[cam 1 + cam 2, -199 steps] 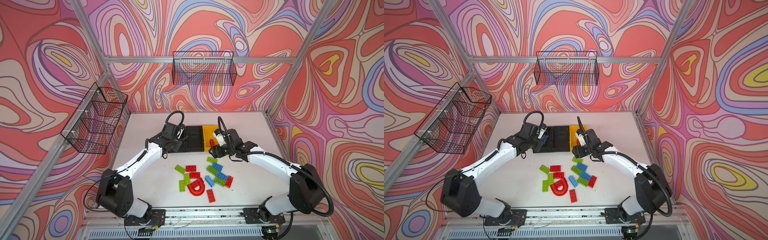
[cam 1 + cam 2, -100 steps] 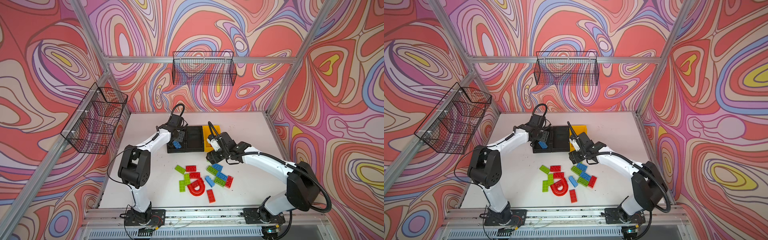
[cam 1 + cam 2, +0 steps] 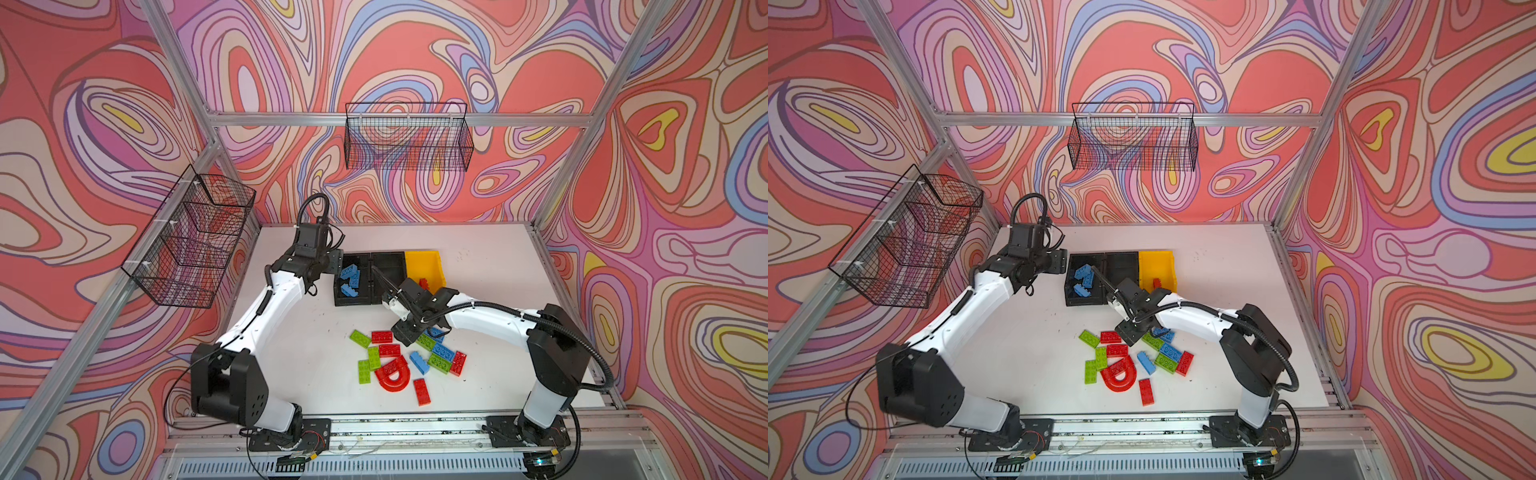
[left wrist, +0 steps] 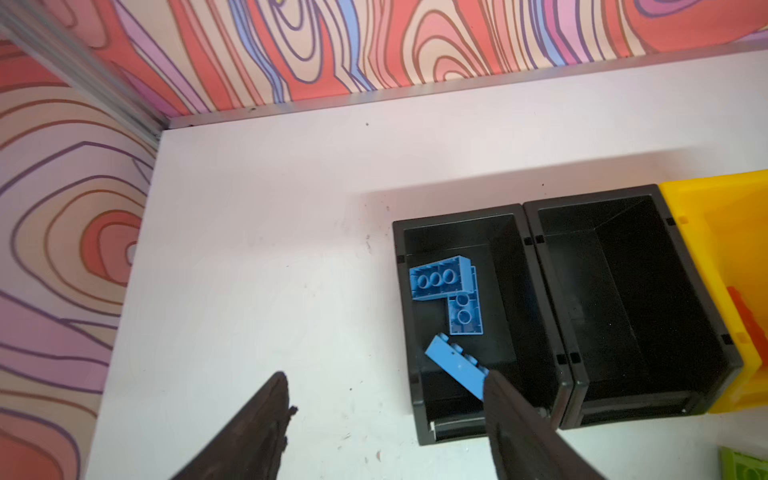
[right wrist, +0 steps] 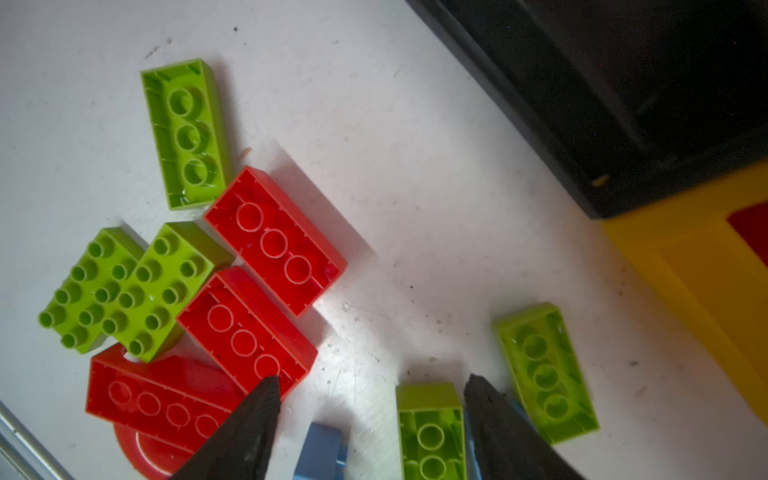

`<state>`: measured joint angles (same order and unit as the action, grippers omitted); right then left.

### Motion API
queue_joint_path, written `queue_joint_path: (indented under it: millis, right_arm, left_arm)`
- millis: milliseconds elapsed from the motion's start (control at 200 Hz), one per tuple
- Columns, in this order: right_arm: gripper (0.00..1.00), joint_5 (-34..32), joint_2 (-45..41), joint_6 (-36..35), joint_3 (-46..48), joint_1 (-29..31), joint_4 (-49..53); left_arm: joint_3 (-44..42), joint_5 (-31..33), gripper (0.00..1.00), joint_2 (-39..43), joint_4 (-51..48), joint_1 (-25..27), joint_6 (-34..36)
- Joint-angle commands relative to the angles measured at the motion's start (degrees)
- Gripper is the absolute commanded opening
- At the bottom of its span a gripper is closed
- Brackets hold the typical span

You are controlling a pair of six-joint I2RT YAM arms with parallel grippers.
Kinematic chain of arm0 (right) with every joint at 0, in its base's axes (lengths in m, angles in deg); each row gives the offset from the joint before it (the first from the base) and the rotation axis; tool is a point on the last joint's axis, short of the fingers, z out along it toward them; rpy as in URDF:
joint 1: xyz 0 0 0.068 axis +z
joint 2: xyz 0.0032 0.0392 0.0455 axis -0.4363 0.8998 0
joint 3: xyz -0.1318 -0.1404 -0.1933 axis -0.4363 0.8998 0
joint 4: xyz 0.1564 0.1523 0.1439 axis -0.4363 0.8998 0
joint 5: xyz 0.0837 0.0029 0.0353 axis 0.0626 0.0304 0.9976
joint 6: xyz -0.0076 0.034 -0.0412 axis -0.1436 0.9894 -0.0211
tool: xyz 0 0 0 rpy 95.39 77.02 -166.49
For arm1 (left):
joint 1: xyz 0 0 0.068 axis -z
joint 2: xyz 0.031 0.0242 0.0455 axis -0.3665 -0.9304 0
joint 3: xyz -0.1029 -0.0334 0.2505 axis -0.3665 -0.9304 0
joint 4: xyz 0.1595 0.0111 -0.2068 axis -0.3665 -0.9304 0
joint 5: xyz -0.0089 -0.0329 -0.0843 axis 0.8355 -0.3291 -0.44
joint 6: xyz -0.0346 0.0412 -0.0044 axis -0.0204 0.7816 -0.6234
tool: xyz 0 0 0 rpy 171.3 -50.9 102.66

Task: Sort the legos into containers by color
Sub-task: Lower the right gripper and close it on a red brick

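Legos mostly lie unsorted at lower centre of both top views; three blue bricks sit in the left black bin, a red piece in the yellow bin. Left gripper and right gripper gape empty

Each arm was made of long white tubes with big black blocks at the joints. The left arm had a thin black cable that made a loop near its tip. The right arm had a ribbed black hose along it. Both stood on flat black plates. The left pincer had two dark, pointed fingers with rough edges. The right pincer looked the same.
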<state>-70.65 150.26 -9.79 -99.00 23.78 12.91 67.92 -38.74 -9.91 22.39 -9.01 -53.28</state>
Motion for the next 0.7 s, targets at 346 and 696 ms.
queue_joint_path:
  millis: [346,696]
  right_arm:
    - [0.73,-1.30,11.16,-10.14,-12.34,4.76,2.84]
    - [0.70,-3.93,15.98,-10.99,-14.77,5.76,2.50]
  left_arm:
    - [-10.81,-4.70,0.76,7.11,7.08,-3.65,-1.92]
    - [-11.21,-6.50,0.76,6.98,7.38,-3.79,-2.76]
